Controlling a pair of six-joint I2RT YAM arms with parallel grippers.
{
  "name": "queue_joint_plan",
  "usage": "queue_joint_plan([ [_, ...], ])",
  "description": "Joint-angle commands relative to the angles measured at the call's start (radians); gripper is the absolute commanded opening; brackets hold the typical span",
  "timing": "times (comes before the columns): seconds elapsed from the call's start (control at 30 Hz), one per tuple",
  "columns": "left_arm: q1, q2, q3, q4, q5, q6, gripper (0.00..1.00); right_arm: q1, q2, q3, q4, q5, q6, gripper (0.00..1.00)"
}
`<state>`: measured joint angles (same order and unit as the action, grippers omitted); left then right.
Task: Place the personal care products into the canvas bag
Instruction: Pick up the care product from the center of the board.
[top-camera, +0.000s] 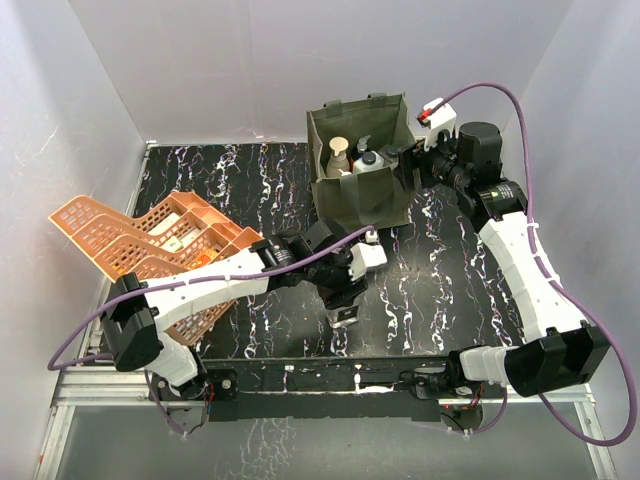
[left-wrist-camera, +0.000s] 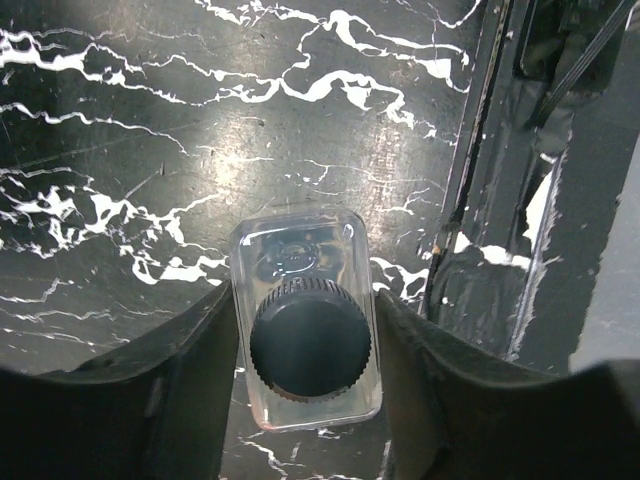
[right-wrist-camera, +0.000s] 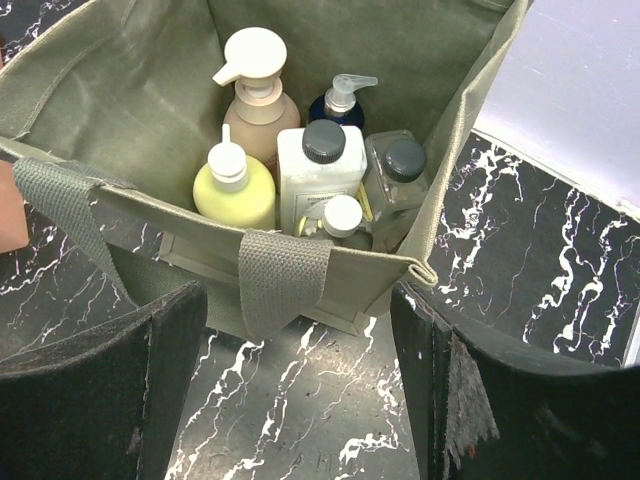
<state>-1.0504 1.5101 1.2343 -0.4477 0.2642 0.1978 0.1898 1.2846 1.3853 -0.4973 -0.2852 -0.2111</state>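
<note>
A square clear bottle (left-wrist-camera: 300, 250) with a dark round cap stands on the black marble table near its front edge. My left gripper (left-wrist-camera: 306, 345) reaches down over it, with a finger pressed against each side. In the top view the left gripper (top-camera: 343, 312) is at the table's front middle. The olive canvas bag (top-camera: 360, 195) stands open at the back. Inside it are a tan pump bottle (right-wrist-camera: 258, 105), a yellow-green bottle (right-wrist-camera: 235, 190), a white bottle with a black cap (right-wrist-camera: 318, 175), a clear bottle (right-wrist-camera: 395, 180) and a dark pump bottle (right-wrist-camera: 340, 105). My right gripper (right-wrist-camera: 298, 340) hangs open beside the bag's right wall, holding nothing.
Orange lattice baskets (top-camera: 150, 245) lie tipped at the left, partly under my left arm. The table's front rail (left-wrist-camera: 480, 180) runs just in front of the clear bottle. A strap handle (right-wrist-camera: 280, 275) droops over the bag's near wall.
</note>
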Motion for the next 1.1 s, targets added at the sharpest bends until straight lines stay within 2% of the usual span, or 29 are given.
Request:
queue_joint_plan([
  [0.0,0.001,-0.007,0.047,-0.037,-0.008,0.038,0.37,0.0,-0.032,0.023,0.07,0.037,-0.003,0.77],
  [0.07,0.001,-0.013,0.071,-0.044,-0.02,0.07,0.23,-0.002,-0.028,0.03,0.079,0.044,0.01,0.77],
  [0.13,0.001,-0.013,0.113,-0.057,-0.036,0.109,0.02,-0.003,-0.021,0.039,0.082,0.041,0.018,0.77],
  [0.17,0.002,-0.012,0.141,-0.061,-0.044,0.123,0.0,-0.003,-0.013,0.048,0.083,0.043,0.022,0.77],
  [0.4,0.007,0.036,0.455,-0.127,-0.051,0.219,0.0,-0.003,0.033,0.107,0.121,0.096,0.02,0.77],
  [0.63,0.026,0.122,0.814,-0.127,-0.081,0.186,0.0,-0.003,0.109,0.214,0.136,0.175,0.052,0.77],
  [0.87,0.06,0.257,1.112,-0.028,-0.244,0.162,0.0,-0.006,0.173,0.345,0.153,0.345,0.122,0.77],
  [1.07,0.066,0.346,1.26,0.11,-0.403,0.243,0.0,-0.011,0.233,0.456,0.11,0.447,0.155,0.77],
])
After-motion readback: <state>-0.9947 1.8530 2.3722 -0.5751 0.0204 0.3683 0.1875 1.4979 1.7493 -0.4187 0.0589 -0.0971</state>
